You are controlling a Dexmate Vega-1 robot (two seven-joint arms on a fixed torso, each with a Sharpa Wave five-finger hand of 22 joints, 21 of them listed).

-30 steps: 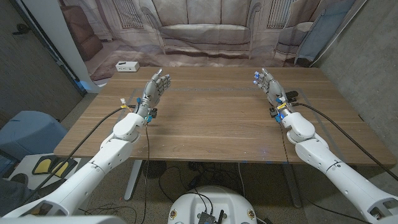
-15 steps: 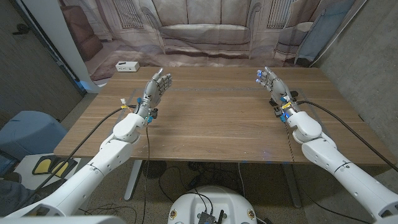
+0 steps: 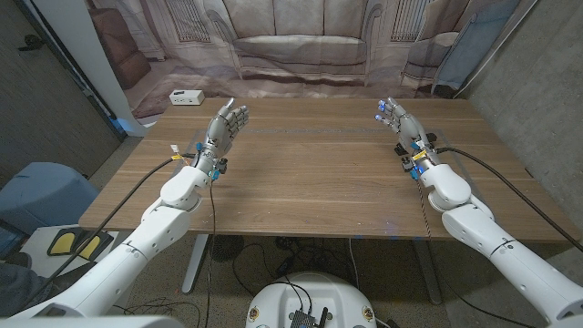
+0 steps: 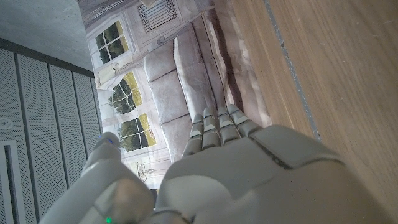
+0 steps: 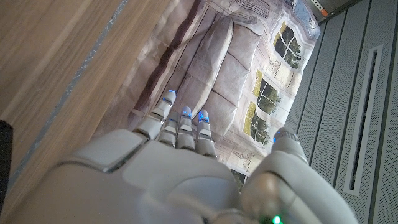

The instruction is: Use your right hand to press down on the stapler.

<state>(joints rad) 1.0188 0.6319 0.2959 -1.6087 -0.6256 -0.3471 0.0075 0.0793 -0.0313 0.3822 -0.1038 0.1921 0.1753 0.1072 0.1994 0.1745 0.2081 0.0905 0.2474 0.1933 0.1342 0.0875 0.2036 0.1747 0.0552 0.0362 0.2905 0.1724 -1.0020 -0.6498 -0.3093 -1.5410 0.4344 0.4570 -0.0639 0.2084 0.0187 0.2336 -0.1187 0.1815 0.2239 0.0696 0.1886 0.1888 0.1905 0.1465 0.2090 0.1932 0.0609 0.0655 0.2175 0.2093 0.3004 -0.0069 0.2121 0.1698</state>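
Head view: vs 1 s ago, right robot hand (image 3: 397,120) nudged a touch toward counter's (image 3: 310,173) right edge, forearm swung w/ it. Left robot hand (image 3: 228,123) barely shifted, elbow drifted outward. Both raised over far half of counter, fingers stretched out and apart, nothing held. Means no real approach so far: press not begun, prob. just settling pose. Small white block (image 3: 186,97) at far-left corner, right at counter edge, too small to tell what it is. Cannot tell where the stapler lies. If that block, then well apart from right robot hand, clear across counter and nearer the left one.

Left wrist view: back of left robot hand (image 4: 249,174), fingers straight, clamped on nothing. Bare wood of counter (image 4: 336,74) beside it, printed sofa backdrop (image 4: 186,81) beyond.

Right wrist view: right robot hand (image 5: 168,174) same, fingers extended w/ blue-lit tips, empty. Counter (image 5: 50,56) under it, no contact w/ anything.
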